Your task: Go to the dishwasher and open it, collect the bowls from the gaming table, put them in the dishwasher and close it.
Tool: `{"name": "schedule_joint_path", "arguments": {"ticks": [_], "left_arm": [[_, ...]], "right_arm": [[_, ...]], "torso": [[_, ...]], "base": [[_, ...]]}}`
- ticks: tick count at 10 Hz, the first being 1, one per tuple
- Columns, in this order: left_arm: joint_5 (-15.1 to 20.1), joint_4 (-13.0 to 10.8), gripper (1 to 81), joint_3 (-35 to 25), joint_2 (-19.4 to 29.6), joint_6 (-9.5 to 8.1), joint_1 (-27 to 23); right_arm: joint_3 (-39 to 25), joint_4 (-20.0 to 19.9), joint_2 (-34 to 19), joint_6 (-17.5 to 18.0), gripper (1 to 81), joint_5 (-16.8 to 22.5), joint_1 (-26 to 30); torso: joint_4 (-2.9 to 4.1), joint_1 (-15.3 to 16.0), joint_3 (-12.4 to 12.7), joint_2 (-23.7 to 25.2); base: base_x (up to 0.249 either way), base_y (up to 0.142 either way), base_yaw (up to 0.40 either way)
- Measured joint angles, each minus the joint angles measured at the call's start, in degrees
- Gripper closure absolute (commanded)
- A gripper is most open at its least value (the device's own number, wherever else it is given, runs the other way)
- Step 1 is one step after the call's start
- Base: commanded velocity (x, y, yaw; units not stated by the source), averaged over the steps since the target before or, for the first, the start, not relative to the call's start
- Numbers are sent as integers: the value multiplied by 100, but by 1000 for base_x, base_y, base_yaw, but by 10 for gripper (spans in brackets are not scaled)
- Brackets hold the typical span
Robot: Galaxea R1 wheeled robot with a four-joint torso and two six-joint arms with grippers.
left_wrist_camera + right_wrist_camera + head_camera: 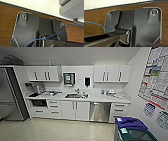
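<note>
- The head view faces a kitchenette wall across a pale floor point(50, 129), with the robot standing well back from it.
- The dishwasher point(100, 111) sits under the bench point(105, 98), right of the sink point(75, 96) and of the white double-door cabinet point(75, 110), with a drawer stack point(118, 111) on its far side.
- Its steel front appears flush with the neighbouring fronts, so the door is judged shut; opening is not yet done.
- The bar handle point(100, 103) runs horizontally across the top of the door. Its long axis lies side to side along the cabinet run.
- From the camera the dishwasher lies ahead and somewhat to the right of centre. On that showing the right arm is judged the nearer one.
- A blue-lidded bin point(130, 122) and a green bin point(136, 135) stand close in at the right, near the wall with posters point(156, 77); they lie near the line of approach.
- Left tool state: cannot tell. The left wrist view gives the robot's dark plate over a wood-grain surface point(7, 25) and a blue cable point(75, 25).
- Right tool state: cannot tell. The right wrist view gives the same kind of plate and wood-grain backdrop point(95, 21).
- No hold on anything can be confirmed for either tool.
</note>
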State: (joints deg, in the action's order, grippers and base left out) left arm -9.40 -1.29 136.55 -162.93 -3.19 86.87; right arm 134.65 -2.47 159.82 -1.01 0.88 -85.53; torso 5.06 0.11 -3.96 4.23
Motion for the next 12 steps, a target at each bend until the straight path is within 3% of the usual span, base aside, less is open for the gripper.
{"name": "schedule_joint_path", "arguments": {"ticks": [12], "left_arm": [[-5,-5,10,-7,9,0,0]], "right_arm": [[0,16,51,-2,10,-24,13]], "torso": [[0,-6,0,2]], "base": [[120,0,0]]}}
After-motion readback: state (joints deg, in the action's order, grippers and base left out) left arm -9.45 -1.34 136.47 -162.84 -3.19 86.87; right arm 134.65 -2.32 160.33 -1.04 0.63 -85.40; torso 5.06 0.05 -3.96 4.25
